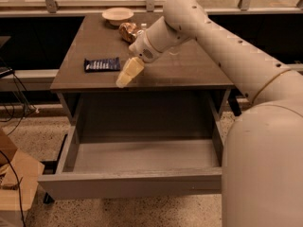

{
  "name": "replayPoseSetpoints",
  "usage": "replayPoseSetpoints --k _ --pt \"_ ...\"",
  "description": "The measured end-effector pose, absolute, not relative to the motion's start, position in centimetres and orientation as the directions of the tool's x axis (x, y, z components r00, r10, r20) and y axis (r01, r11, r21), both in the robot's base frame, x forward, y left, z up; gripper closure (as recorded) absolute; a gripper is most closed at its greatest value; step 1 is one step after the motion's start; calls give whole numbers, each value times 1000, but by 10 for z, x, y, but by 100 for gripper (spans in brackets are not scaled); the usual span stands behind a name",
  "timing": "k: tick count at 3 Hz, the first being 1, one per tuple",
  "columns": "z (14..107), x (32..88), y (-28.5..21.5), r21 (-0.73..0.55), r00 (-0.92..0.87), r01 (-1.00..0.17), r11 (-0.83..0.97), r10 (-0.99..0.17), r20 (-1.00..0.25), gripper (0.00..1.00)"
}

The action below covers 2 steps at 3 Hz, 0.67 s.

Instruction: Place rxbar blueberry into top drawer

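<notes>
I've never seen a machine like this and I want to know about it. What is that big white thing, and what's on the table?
The big white thing is a robot's arm. Its thick upper part fills the bottom right corner. At the arm's end is a pale yellow gripper, its "hand" for picking things up. It is near the front edge of the table, just right of a dark blue snack bar. The bar lies flat on the table; nothing is holding it. At the back sit a small bowl and a shiny brownish thing I can't make out. Below the tabletop, the drawer is pulled wide open, and I see nothing in it. There is just one picture, taken looking down from beside the robot.
</notes>
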State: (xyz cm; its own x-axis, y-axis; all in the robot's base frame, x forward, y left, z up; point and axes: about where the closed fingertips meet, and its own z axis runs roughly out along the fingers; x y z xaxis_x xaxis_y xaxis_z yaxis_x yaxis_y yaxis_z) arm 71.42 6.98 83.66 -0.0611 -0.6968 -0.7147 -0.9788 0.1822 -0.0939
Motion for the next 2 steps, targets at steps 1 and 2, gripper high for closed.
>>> replayPoseSetpoints --k 1,2 --pt "837 726 98 -88 -27 -986 142 -656 -755 0" --pt "838 733 125 -84 10 -993 88 -629 -777 0"
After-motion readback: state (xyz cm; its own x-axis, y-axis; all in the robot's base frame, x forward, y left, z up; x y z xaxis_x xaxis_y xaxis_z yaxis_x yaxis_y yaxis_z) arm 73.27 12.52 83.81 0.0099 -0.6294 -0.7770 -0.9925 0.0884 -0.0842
